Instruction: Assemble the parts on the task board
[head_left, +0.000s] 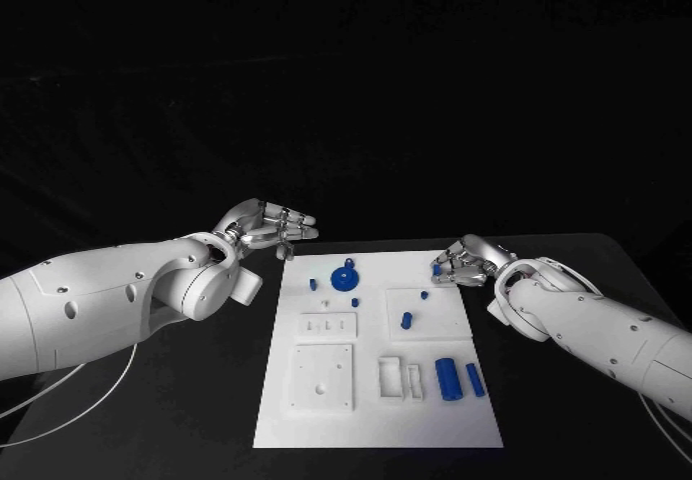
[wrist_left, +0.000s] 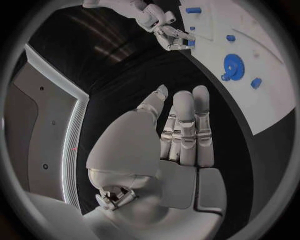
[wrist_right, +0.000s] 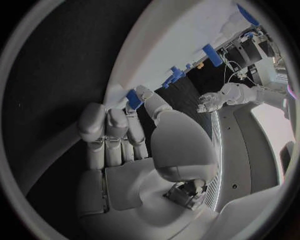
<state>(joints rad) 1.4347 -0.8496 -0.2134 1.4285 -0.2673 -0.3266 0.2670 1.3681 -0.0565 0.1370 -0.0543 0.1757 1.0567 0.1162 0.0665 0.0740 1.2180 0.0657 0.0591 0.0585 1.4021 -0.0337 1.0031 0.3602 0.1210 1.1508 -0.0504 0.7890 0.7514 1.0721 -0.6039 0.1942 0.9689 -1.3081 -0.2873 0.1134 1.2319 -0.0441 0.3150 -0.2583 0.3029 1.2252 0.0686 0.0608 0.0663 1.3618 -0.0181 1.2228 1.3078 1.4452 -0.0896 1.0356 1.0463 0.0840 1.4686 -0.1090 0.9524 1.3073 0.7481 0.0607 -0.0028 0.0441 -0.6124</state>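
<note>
**Right hand at the far right corner of the board, left hand empty beside it**

Head view: the white task board (head_left: 378, 400) lies in the middle of the black surface (head_left: 173, 420). On it rest a blue gear (head_left: 345, 277) near the far edge, several small blue parts (head_left: 407, 320) around the middle, and two blue cylinders (head_left: 462, 381) side by side towards the near right. The left hand (head_left: 271, 228) hovers just off the board's far left corner, fingers curled loosely, holding nothing. The right hand (head_left: 464, 262) sits at the board's far right corner, fingers bent down beside a small blue peg (head_left: 437, 268).

Left wrist view: the left hand (wrist_left: 178, 132) has its fingers loosely bent and close together, palm empty, above the dark surface. The gear (wrist_left: 234, 65) lies on the board beyond it.

Right wrist view: the right hand (wrist_right: 119, 135) reaches to the board's edge, and a fingertip (wrist_right: 144, 92) touches the blue peg (wrist_right: 133, 99); I cannot tell whether the peg is pinched.
</note>
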